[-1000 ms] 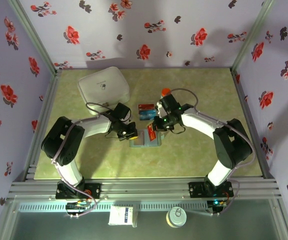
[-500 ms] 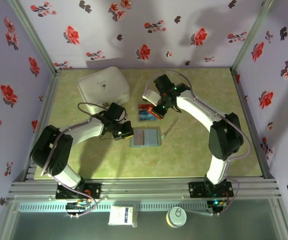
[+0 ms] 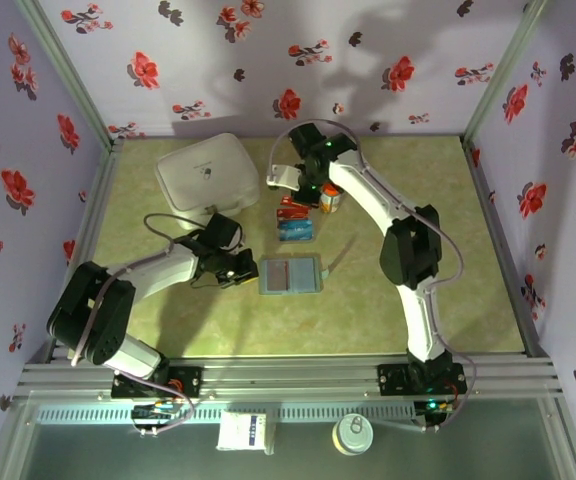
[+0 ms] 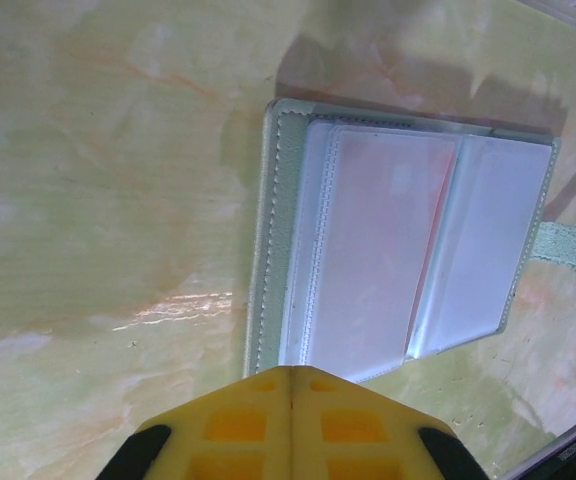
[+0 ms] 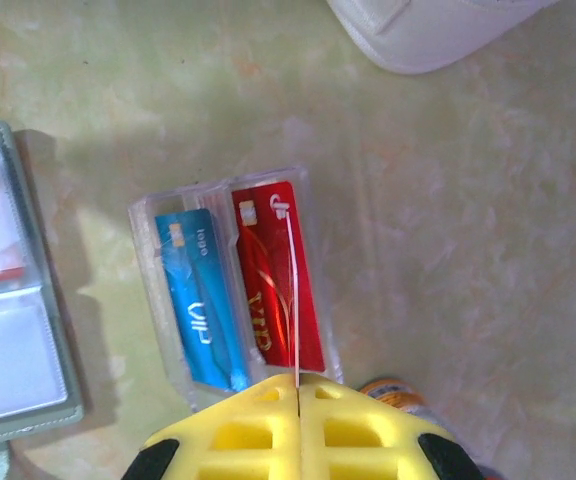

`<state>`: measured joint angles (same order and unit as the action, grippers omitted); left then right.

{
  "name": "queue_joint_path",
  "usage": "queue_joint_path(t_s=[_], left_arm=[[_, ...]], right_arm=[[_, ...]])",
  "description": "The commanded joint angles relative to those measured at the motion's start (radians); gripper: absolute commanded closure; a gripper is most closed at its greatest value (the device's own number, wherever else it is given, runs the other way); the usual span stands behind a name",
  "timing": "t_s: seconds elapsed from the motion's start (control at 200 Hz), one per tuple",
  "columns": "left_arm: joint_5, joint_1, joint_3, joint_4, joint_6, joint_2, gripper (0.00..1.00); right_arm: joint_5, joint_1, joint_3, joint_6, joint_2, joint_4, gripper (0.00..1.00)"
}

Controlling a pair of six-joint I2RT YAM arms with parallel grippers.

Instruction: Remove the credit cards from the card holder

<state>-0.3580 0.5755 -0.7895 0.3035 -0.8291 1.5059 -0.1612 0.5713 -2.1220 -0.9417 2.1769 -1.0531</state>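
Yellow right fingers tight on a card; left fingers closed, empty.

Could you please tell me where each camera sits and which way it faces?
Top external: above and behind the arm bases, looking down on the table; both arms show whole.
Left wrist: on the left arm, looking down at the open card holder; the left gripper's shut yellow tips show.
Right wrist: on the right arm, looking down at the clear box with a blue card and a red card; the right gripper pinches a third card edge-on.
Shared: the card holder appears in all three.
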Motion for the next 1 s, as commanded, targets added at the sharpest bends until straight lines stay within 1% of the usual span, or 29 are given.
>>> queue_joint_path(t_s=[0.0,0.245,0.49,0.555,0.63,0.69,0.885,0.995], left_arm=[[0.013,-0.011,0.019,0.014,-0.002,-0.027,0.94],[0.012,-0.019,0.024,0.009,-0.002,-0.023,0.94],[0.007,-0.022,0.021,0.003,-0.001,-0.007,0.94],[0.007,-0.022,0.021,0.001,0.0,-0.004,0.94],[0.004,-0.022,0.017,0.001,0.0,0.003,0.94],[0.002,-0.022,0.015,0.001,-0.001,0.006,0.94],[-0.001,-0.022,0.004,-0.003,0.004,0.013,0.94],[-0.001,-0.022,0.003,-0.005,0.005,0.014,0.94]], right_arm=[[-0.025,-0.008,-0.071,-0.051,0.056,-0.068,1.0],[-0.05,-0.008,-0.127,-0.058,0.12,-0.06,1.0],[-0.044,-0.008,-0.126,-0.053,0.15,-0.078,1.0],[-0.03,-0.008,-0.122,-0.051,0.152,-0.077,0.96],[-0.006,-0.008,-0.119,-0.044,0.152,-0.073,0.88],[0.007,-0.008,-0.118,-0.04,0.147,-0.074,0.84],[0.009,-0.008,-0.07,-0.012,0.094,-0.03,0.82],[0.009,-0.007,-0.018,0.041,0.053,0.021,0.82]])
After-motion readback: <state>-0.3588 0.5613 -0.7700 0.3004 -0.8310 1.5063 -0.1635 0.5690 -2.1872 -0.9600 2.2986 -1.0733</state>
